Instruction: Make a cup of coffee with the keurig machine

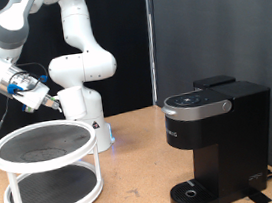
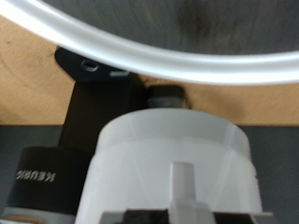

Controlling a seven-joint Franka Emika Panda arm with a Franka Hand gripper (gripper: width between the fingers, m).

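My gripper [image 1: 43, 97] hangs at the exterior view's upper left, above the far rim of a white two-tier round rack [image 1: 47, 153]. It is shut on the white cup [image 1: 49, 102], which fills the lower part of the wrist view [image 2: 173, 163] with its handle facing the camera. The black keurig machine [image 1: 217, 141] stands on the table at the exterior view's right, lid closed, its round drip base [image 1: 193, 190] bare. In the wrist view the keurig machine [image 2: 93, 117] shows beyond the cup, well apart from it.
The rack has dark mesh shelves, and its white rim [image 2: 187, 56] arcs across the wrist view. The robot's white base [image 1: 87, 113] stands behind the rack. A black curtain [image 1: 216, 20] backs the scene. Bare wooden table [image 1: 134, 162] lies between rack and machine.
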